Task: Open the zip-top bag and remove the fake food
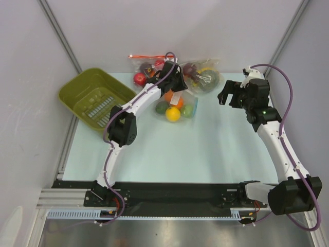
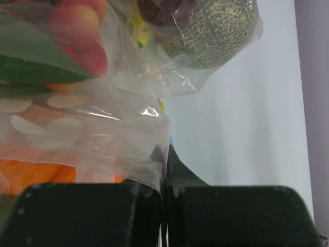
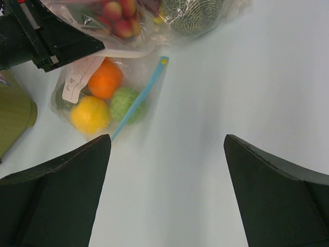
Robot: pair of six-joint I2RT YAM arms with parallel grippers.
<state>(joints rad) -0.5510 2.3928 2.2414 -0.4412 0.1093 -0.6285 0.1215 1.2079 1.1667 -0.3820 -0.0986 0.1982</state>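
Note:
The zip-top bag, clear crinkly plastic with whitish oblong marks, fills the left of the left wrist view. The fake food, glossy red strawberry-like pieces with a green piece, shows at its top. In the right wrist view the red pieces lie just beyond the left gripper. My left gripper is shut, with a fold of this bag's film pinched between its jaws. In the top view it is at the back middle among the bags. My right gripper is open and empty above bare table, to the right of the bags.
A clear bag of orange, yellow and green balls with a blue zip lies just in front of the left gripper. A bag with a netted melon lies to its right. A red-zip bag lies behind. An olive basket stands at the far left.

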